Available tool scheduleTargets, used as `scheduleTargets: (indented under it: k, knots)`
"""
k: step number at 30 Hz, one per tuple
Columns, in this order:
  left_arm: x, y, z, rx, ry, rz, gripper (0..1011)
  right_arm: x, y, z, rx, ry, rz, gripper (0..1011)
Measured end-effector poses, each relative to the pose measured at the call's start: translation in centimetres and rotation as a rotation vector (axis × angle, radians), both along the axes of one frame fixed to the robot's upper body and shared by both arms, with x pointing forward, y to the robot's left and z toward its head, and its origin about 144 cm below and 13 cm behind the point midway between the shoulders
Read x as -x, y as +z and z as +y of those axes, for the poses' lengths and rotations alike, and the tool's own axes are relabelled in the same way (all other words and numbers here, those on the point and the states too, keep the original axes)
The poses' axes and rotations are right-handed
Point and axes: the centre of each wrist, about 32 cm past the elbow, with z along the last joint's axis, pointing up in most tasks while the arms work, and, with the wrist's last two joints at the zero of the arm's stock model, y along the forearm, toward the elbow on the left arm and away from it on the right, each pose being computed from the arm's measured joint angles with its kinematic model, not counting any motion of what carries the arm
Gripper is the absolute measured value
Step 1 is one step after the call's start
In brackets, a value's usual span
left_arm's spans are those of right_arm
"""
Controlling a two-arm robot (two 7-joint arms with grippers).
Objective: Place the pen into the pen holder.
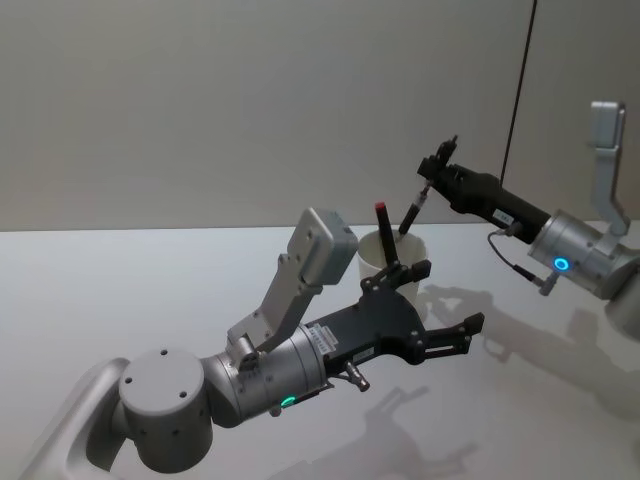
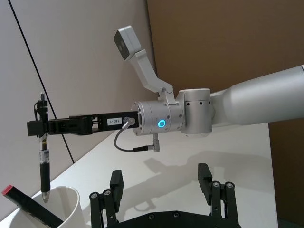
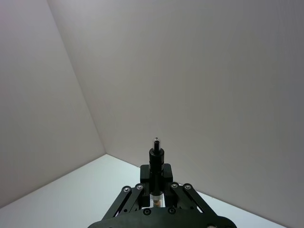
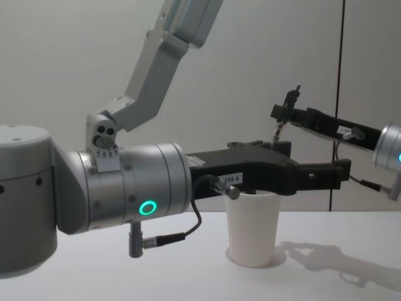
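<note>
Overhead, the right gripper (image 2: 38, 128) is clamped on the upper barrel of the pen (image 2: 43, 159), which hangs nearly upright with its tip just inside the rim of the cup (image 2: 66, 202). Inside the cup leans a second pen with a red end (image 2: 9, 191), resting against the wall. Nearer the robot, the left gripper (image 1: 450, 305) hovers beside the cup with fingers (image 2: 115, 183) spread wide, holding nothing. The cup stands upright on the white table (image 1: 120, 290).
</note>
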Motion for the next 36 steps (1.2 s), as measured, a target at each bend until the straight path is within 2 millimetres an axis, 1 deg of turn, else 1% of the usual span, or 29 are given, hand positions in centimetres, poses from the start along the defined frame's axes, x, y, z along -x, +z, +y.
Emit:
scheduleTargets:
  k: [3, 4, 8, 10, 12, 15, 16, 17, 20, 24, 25, 26, 27, 29, 30, 32, 36]
  knots:
    - [0.00, 0.00, 0.00, 0.000, 0.000, 0.000, 1000, -0.13, -0.04, 0.21, 0.007, 0.001, 0.006, 146]
    - [0.00, 0.00, 0.00, 0.000, 0.000, 0.000, 1000, -0.17, -0.04, 0.28, 0.010, 0.002, 0.009, 165]
    - [0.00, 0.00, 0.00, 0.000, 0.000, 0.000, 1000, -0.31, -0.05, 0.52, 0.020, 0.003, 0.017, 300]
    - [0.00, 0.00, 0.00, 0.000, 0.000, 0.000, 1000, -0.33, -0.08, 0.57, 0.024, 0.003, 0.019, 336]
    - [0.00, 0.00, 0.00, 0.000, 0.000, 0.000, 1000, -0.37, -0.07, 0.66, 0.028, 0.003, 0.022, 414]
    - [0.00, 0.00, 0.00, 0.000, 0.000, 0.000, 1000, -0.42, -0.06, 0.71, 0.033, 0.003, 0.025, 504]
    - [0.00, 0.00, 0.00, 0.000, 0.000, 0.000, 1000, -0.43, -0.06, 0.70, 0.035, 0.002, 0.027, 554]
    - [0.00, 0.00, 0.00, 0.000, 0.000, 0.000, 1000, -0.46, -0.01, 0.72, 0.036, 0.002, 0.026, 554]
    - [0.00, 0.00, 0.00, 0.000, 0.000, 0.000, 1000, -0.47, -0.02, 0.68, 0.038, 0.001, 0.027, 671]
    - [0.00, 0.00, 0.00, 0.000, 0.000, 0.000, 1000, -0.50, 0.02, 0.58, 0.037, -0.001, 0.025, 756]
    - [0.00, 0.00, 0.00, 0.000, 0.000, 0.000, 1000, -0.50, 0.03, 0.55, 0.038, -0.002, 0.024, 811]
    - [0.00, 0.00, 0.00, 0.000, 0.000, 0.000, 1000, -0.51, 0.04, 0.53, 0.038, -0.002, 0.023, 832]
    - [0.00, 0.00, 0.00, 0.000, 0.000, 0.000, 1000, -0.52, 0.06, 0.47, 0.037, -0.003, 0.022, 882]
    - [0.00, 0.00, 0.00, 0.000, 0.000, 0.000, 1000, -0.53, 0.10, 0.39, 0.037, -0.004, 0.019, 916]
    - [0.00, 0.00, 0.00, 0.000, 0.000, 0.000, 1000, -0.53, 0.11, 0.30, 0.037, -0.005, 0.017, 958]
    - [0.00, 0.00, 0.00, 0.000, 0.000, 0.000, 1000, -0.53, 0.13, 0.20, 0.038, -0.007, 0.015, 993]
    - [0.00, 0.00, 0.00, 0.000, 0.000, 0.000, 1000, -0.57, 0.30, -0.17, 0.040, -0.012, 0.006, 1001]
